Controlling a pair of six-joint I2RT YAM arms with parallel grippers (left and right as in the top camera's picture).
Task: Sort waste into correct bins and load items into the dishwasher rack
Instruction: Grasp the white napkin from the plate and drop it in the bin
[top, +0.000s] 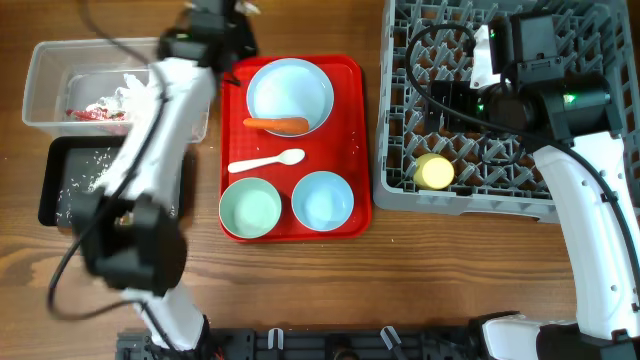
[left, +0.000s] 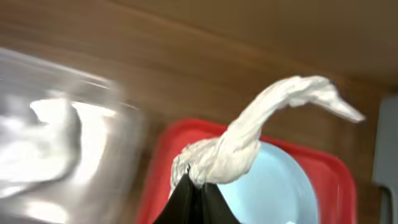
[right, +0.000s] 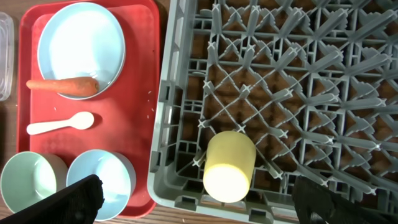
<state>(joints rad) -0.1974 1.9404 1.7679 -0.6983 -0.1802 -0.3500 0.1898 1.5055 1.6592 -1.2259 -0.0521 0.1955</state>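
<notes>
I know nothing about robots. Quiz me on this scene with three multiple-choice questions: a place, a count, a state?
1. Where is the yellow cup? A on the wooden table; B in the clear tub; C in the grey rack.
2. How many bowls stand on the red tray? A two; B one; C four.
3. What is the left gripper doing? A open and empty; B pinching a white napkin; C holding the spoon.
Answers: 1 C, the cup sits among the rack's pegs. 2 A, one green bowl, one blue bowl. 3 B, the left wrist view shows it shut on the napkin.
</notes>
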